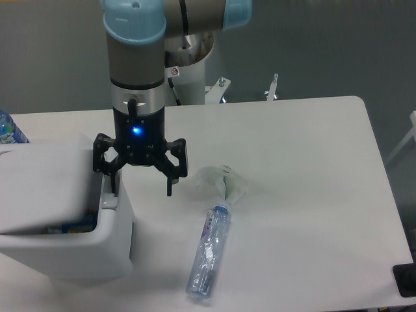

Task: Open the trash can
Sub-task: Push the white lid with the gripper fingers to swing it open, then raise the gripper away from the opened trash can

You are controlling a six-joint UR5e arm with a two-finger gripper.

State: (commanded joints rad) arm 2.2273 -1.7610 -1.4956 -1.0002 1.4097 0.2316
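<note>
A UR5e arm reaches down from the top of the frame over a white table (305, 149), its gripper (142, 185) spread wide, the two dark fingers splayed apart and holding nothing. A blue light glows on the wrist just above them. The left finger (112, 177) hangs at the right edge of the trash can (71, 250), which fills the lower left of the frame; whether it touches the rim cannot be told. The can's flat white lid (42, 185) is tilted, and a dark gap shows beneath its front edge, with something blue and yellow glimpsed inside. Right of the can, in the lower centre, an empty clear plastic bottle (209, 253) lies on its side, its neck pointing up-frame toward a crumpled clear wrapper (221, 183). A second bottle (9, 129) pokes in at the left edge, behind the can.
</note>
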